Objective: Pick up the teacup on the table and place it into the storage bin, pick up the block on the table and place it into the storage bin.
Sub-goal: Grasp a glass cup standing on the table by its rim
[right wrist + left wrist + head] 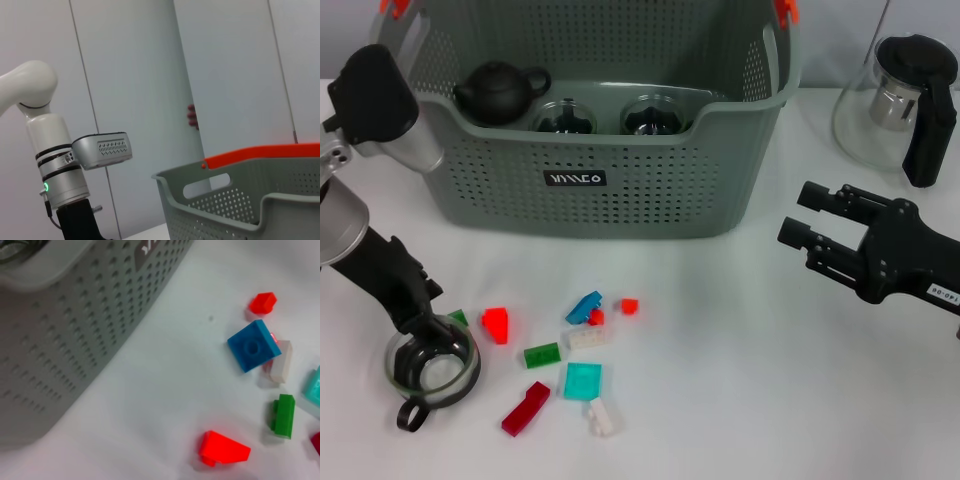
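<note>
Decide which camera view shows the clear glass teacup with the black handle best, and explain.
The head view. The clear glass teacup with the black handle sits at the table's near left, with the left tool at its rim. The left wrist view shows only blocks and the storage bin's wall; the right wrist view shows no teacup.

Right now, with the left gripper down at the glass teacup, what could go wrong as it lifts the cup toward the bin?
1. The left gripper reaches into the glass teacup at its rim; smooth glass could slip or tip.
2. Lifting toward the storage bin, the cup may hit the bin's tall front wall.
3. The red block and green block lie close by and might be knocked.
</note>
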Controlling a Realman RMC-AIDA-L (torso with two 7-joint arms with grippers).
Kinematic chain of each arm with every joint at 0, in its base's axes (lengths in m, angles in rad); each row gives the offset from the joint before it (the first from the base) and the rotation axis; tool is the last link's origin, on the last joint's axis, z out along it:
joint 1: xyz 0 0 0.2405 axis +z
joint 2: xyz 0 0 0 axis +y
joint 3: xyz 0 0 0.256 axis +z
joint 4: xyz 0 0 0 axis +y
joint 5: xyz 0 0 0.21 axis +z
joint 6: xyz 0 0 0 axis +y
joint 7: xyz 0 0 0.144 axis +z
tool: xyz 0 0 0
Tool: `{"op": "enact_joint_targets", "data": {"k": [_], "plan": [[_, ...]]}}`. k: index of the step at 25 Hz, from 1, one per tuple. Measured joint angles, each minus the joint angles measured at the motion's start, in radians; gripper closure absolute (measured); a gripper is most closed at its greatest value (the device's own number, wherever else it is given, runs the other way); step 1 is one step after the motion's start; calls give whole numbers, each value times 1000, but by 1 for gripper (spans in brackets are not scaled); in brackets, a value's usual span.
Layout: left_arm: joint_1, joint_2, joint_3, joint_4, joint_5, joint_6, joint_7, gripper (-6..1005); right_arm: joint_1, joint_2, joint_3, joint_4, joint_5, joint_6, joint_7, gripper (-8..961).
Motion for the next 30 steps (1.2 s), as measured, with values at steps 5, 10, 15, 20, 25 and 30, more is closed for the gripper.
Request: {"op": "enact_joint_targets", "data": {"k": [5,10,15,20,25,30], "plan": [[11,4,0,-1,2,-1,0,408,-2,0,1,-1,-1,0,-1,376],[23,4,0,-3,2,-4,0,414,-1,1,1,0,-1,3,-1,376],[35,4,2,-17,3,-36,0,420,0,2,0,0,-2,4,-1,376],[43,3,3,-28,3,-61,0,426,0,3,1,0,0,2,-1,376],[48,1,19,-34,3,-77,0,432,1,1,1,0,1,0,-1,376],[43,4,20,-70,3,-87,-1,438,2,1,1,0,1,0,-1,376]]}}
